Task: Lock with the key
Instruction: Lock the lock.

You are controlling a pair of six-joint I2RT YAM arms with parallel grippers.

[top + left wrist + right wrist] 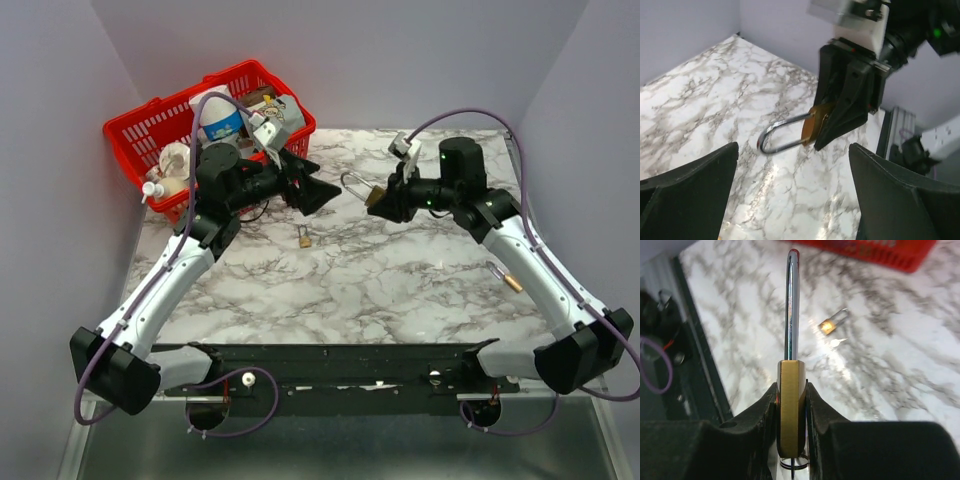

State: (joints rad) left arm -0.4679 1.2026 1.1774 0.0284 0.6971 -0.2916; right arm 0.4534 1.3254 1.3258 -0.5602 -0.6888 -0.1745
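From above, the right gripper (385, 203) pinches a brass padlock (374, 196) over the marble surface (400, 290). The padlock's shackle points toward the left gripper (322, 187), which hangs just beside it with its fingers spread. A small brass lock (303, 238) lies on the surface, nearer the arm bases. A red basket (135, 150) stands at the far left corner.

In the left wrist view, that arm's own fingers (695, 185) sit wide apart, touching nothing, and the held padlock faces them.

The right wrist view shows the padlock body clamped edge-on between both fingers, with the shackle pointing away.
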